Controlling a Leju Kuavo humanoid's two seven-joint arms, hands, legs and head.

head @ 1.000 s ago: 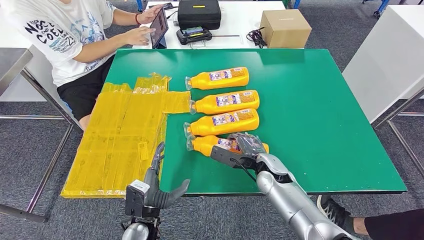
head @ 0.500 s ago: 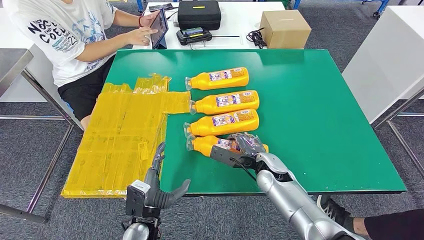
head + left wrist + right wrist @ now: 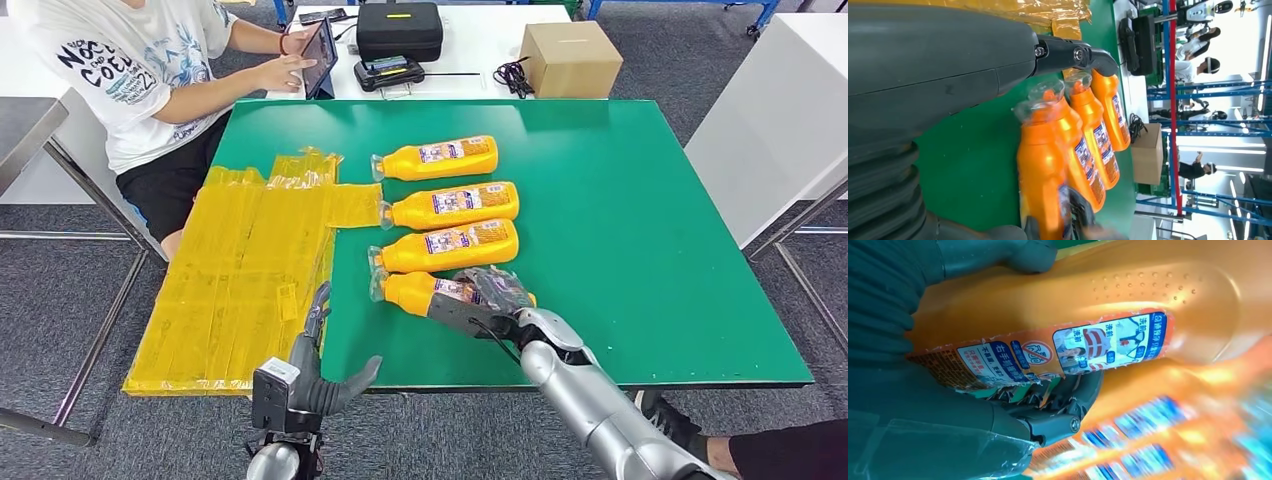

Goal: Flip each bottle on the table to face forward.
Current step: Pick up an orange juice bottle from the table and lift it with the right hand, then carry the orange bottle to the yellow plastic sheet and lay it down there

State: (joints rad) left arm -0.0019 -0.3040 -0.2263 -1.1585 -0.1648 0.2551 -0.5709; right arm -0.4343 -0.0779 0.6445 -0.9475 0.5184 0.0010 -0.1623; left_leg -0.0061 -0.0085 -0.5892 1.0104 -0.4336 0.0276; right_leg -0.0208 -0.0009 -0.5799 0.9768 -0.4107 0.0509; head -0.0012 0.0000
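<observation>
While I stand at the green table (image 3: 620, 240), a sheet of yellow plastic packaging (image 3: 240, 270) drapes its left part, and a seated person (image 3: 140, 80) taps a tablet (image 3: 320, 52) beyond the far edge. Four orange bottles lie in a column, caps toward the packaging. My right hand (image 3: 480, 300) wraps the nearest orange bottle (image 3: 412, 291) at the front of the table, fingers curled over its body and thumb underneath. My left hand (image 3: 315, 375) hovers above the table's front edge, fingers spread, holding nothing.

I judge the risk to be slipping: the plastic is smooth, and a twist could send the bottle rolling into the second bottle (image 3: 445, 247) just beside it, or off the front edge.

My right wrist view shows the held bottle's label (image 3: 1058, 352) with printed pictograms pressed against my fingers (image 3: 1058, 395), detail too small in the head view. My left wrist view lines up three of the clear caps.
</observation>
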